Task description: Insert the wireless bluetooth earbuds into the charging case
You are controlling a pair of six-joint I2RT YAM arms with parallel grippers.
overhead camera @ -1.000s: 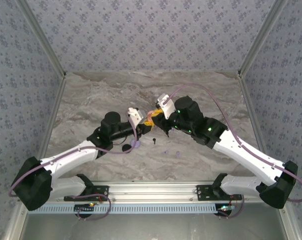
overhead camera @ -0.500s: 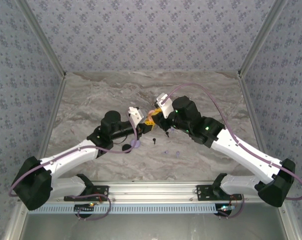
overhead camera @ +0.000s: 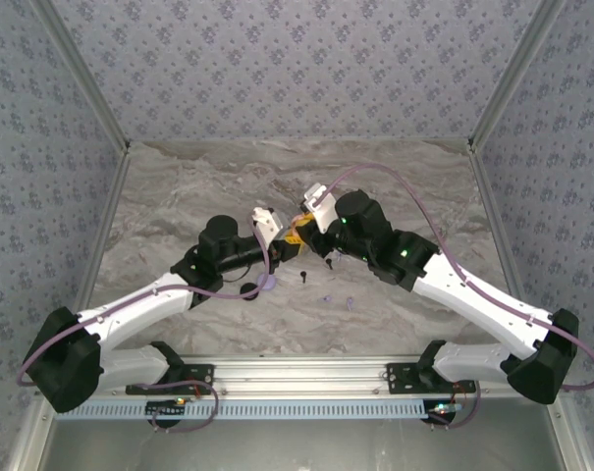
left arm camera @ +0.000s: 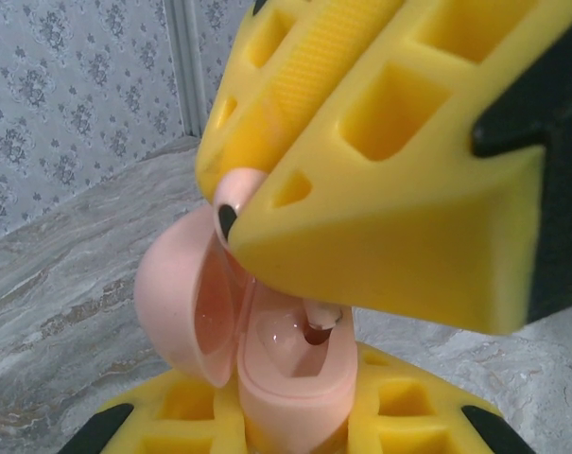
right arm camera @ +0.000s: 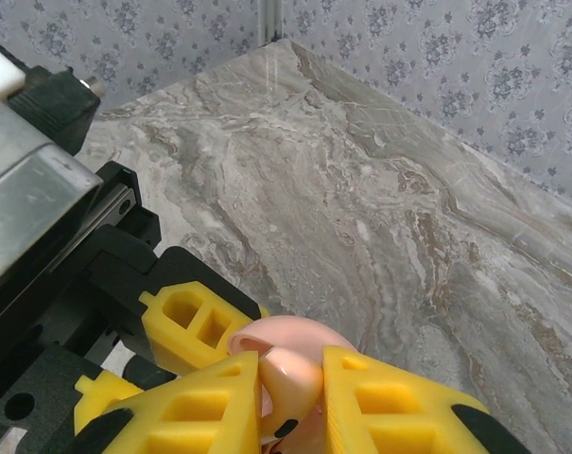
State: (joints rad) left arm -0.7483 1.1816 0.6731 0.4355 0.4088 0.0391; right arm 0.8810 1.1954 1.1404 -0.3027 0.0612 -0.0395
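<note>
My left gripper [left arm camera: 295, 421] is shut on the pale pink charging case [left arm camera: 300, 378], which stands upright with its lid [left arm camera: 172, 293] swung open to the left. My right gripper [right arm camera: 290, 402] is shut on a pale pink earbud [right arm camera: 293, 371]. From above, the bud's stem tip [left arm camera: 320, 320] reaches into a socket of the case. In the top view both grippers meet at mid-table, left [overhead camera: 288, 246] and right [overhead camera: 305, 236]. Two black earbuds [overhead camera: 303, 277] and two lavender earbuds [overhead camera: 325, 296] [overhead camera: 349, 302] lie loose on the marble nearby.
A black disc [overhead camera: 248, 289] and a lavender disc [overhead camera: 268, 283] lie beside the left forearm. Patterned walls [overhead camera: 297, 69] enclose the marble table [overhead camera: 395, 177] on three sides. A metal rail [overhead camera: 297, 378] runs along the near edge.
The right arm has shifted a little left and nearer the left gripper, bringing the pink earbud over the open case. The left arm has stayed put.
</note>
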